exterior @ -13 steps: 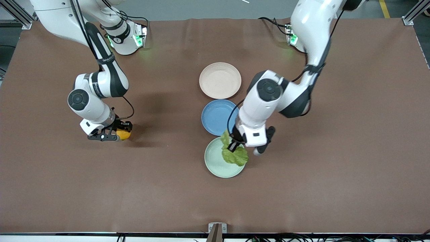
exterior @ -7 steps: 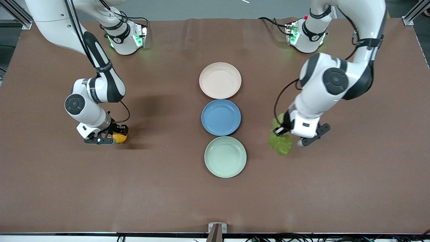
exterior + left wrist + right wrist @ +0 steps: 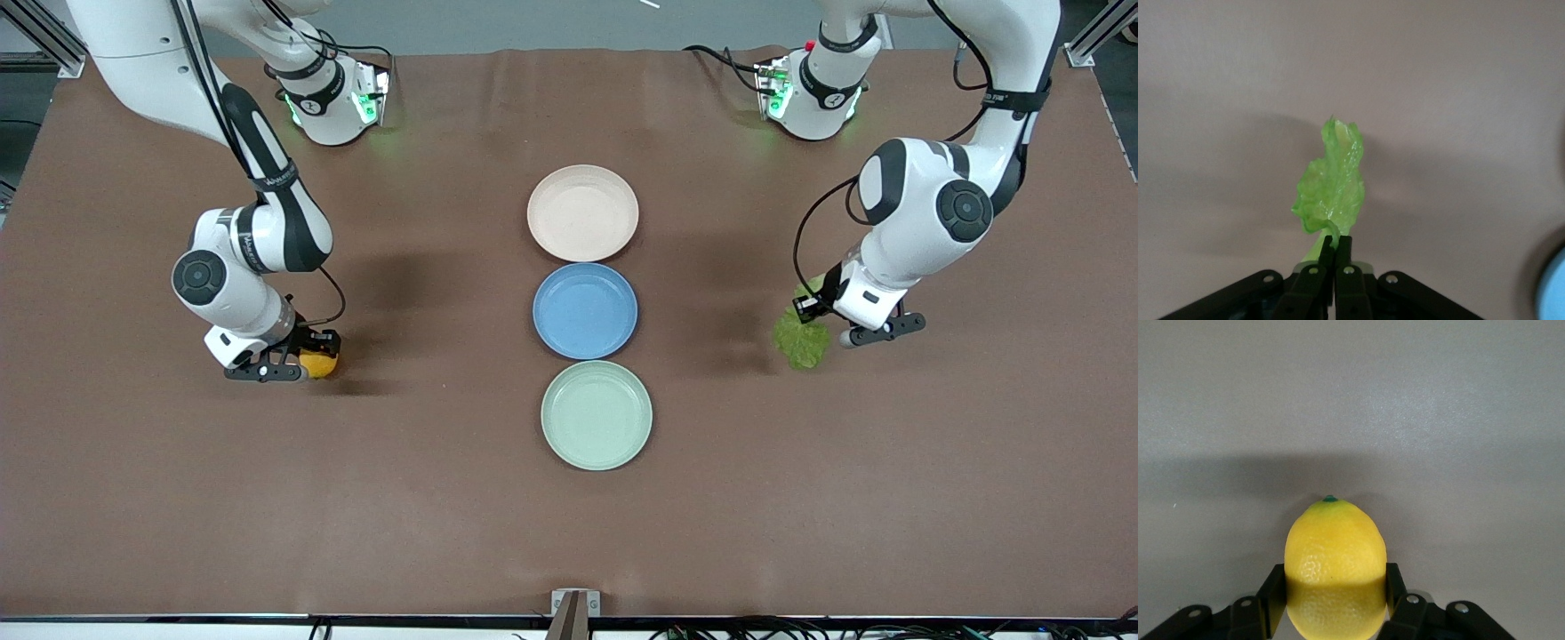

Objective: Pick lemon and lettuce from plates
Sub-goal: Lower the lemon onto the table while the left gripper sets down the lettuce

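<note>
My right gripper [image 3: 307, 364] is shut on the yellow lemon [image 3: 317, 364], low over the bare table toward the right arm's end; the right wrist view shows the lemon [image 3: 1335, 570] squeezed between the fingers [image 3: 1271, 590]. My left gripper [image 3: 811, 313] is shut on the crinkled green lettuce [image 3: 800, 338], which hangs over the bare table toward the left arm's end; in the left wrist view the leaf [image 3: 1331, 187] sticks out from the closed fingertips [image 3: 1335, 248]. The cream-pink plate [image 3: 582, 212] and the mint green plate [image 3: 596, 414] lie empty in the middle.
A blue plate [image 3: 584, 310] lies between the two task plates, also empty. The brown table mat [image 3: 444, 498] spreads wide around both grippers.
My left gripper has carried the lettuce off the mint green plate and away toward the left arm's end of the table. My right gripper with the lemon has barely moved.
</note>
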Available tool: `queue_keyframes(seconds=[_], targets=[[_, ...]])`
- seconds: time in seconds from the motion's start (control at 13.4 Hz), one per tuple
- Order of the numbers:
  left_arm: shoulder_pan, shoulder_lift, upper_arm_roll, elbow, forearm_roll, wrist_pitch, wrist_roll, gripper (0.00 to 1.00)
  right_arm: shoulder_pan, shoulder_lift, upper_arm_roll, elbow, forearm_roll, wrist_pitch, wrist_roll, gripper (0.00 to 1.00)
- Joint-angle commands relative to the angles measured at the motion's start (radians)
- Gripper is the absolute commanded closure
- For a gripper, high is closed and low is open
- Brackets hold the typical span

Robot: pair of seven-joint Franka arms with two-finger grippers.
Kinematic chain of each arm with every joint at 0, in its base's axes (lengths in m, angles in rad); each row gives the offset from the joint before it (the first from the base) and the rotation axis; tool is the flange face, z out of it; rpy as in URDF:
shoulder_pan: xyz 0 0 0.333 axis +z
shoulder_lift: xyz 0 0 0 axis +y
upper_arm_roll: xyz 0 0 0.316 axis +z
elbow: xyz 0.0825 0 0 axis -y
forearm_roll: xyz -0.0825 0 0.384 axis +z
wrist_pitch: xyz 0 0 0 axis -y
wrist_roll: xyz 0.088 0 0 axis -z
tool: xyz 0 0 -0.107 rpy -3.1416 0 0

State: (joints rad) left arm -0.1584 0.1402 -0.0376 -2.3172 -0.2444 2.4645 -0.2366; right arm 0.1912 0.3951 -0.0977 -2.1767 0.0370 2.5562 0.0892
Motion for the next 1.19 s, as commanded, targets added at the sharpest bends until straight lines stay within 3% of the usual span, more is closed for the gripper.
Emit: queue_keyframes(seconds=[0.0, 0.22, 0.3, 0.37, 0.52, 0.67, 0.82, 0.97, 1.12], targets=[[0.036, -0.028, -0.015, -0.066, -0.035, 0.031, 0.085, 1.0, -0.016, -0.007, 0.019, 0.024, 0.012, -0.069, -0.017, 0.0], [0.051, -0.001, -0.015, -0.076, -0.038, 0.034, 0.154, 0.98, -0.019, -0.044, 0.016, 0.231, 0.012, -0.384, -0.019, 0.0], [0.051, 0.004, -0.013, -0.076, -0.038, 0.039, 0.166, 0.95, -0.032, -0.047, 0.015, 0.309, 0.012, -0.487, -0.019, 0.0], [0.051, 0.009, -0.012, -0.073, -0.038, 0.04, 0.178, 0.85, -0.044, -0.059, 0.015, 0.369, 0.011, -0.572, -0.02, 0.0], [0.05, 0.001, -0.012, -0.045, -0.035, 0.034, 0.181, 0.0, -0.049, -0.085, 0.01, 0.475, -0.005, -0.721, -0.022, 0.0], [0.048, -0.025, -0.012, -0.012, -0.029, 0.021, 0.171, 0.0, -0.071, -0.085, 0.006, 0.593, -0.006, -0.87, -0.023, 0.0], [0.051, -0.056, -0.005, 0.054, -0.024, -0.082, 0.174, 0.0, -0.099, -0.088, 0.006, 0.672, -0.005, -0.959, -0.064, 0.0], [0.1, -0.06, -0.001, 0.204, -0.018, -0.308, 0.174, 0.0, -0.114, -0.079, 0.004, 0.771, -0.015, -1.017, -0.144, 0.0], [0.111, -0.062, 0.001, 0.358, 0.064, -0.522, 0.16, 0.0, -0.151, -0.076, 0.006, 0.825, -0.016, -1.059, -0.152, 0.0]])
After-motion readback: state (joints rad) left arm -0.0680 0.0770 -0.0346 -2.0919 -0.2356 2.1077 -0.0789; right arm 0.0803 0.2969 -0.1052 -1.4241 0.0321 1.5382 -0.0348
